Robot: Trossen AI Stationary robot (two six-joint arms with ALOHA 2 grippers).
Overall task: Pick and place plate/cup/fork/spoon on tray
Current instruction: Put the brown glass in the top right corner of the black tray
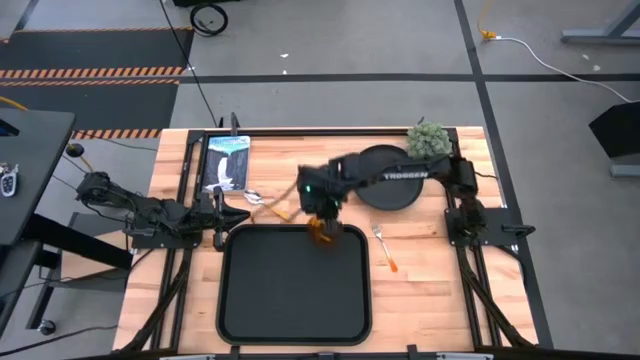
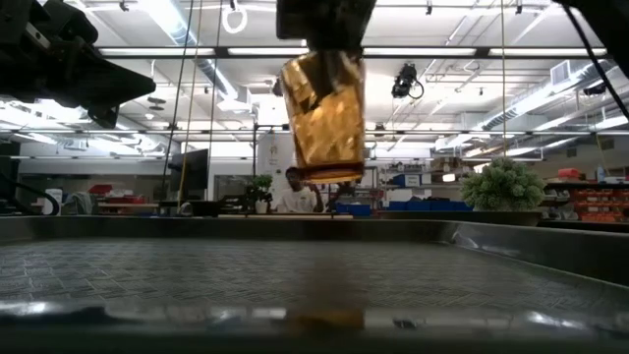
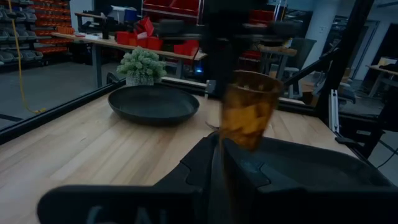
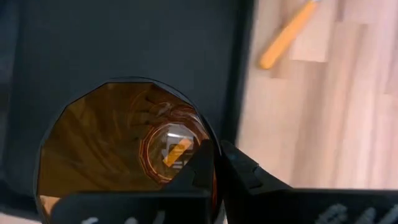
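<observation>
My right gripper point(image 1: 321, 218) is shut on the amber cup point(image 1: 322, 236), which hangs over the far edge of the black tray point(image 1: 240, 300). The cup also shows in the low view point(image 2: 324, 118) and in the left wrist view point(image 3: 249, 115). The round black plate point(image 1: 392, 185) lies on the table at the far right, partly under the right arm. The fork point(image 1: 386, 248) lies on the table right of the tray. The spoon point(image 1: 264, 204) lies past the tray's far left corner. My left gripper point(image 1: 226, 215) waits shut at the tray's far left corner. My right gripper holds the cup by its rim point(image 4: 213, 149), one finger inside the cup and one outside against the wall. The fingers come from above, pointing down. The cup hangs below them, mouth up and slightly tilted, lifted clear above the tray floor point(image 2: 295, 275).
A small green plant point(image 1: 428, 140) stands at the far right beside the plate. A printed booklet point(image 1: 226, 162) lies at the far left. A person shows in the room beyond the table point(image 2: 292, 192). The tray's raised rim point(image 2: 531, 246) runs around its floor.
</observation>
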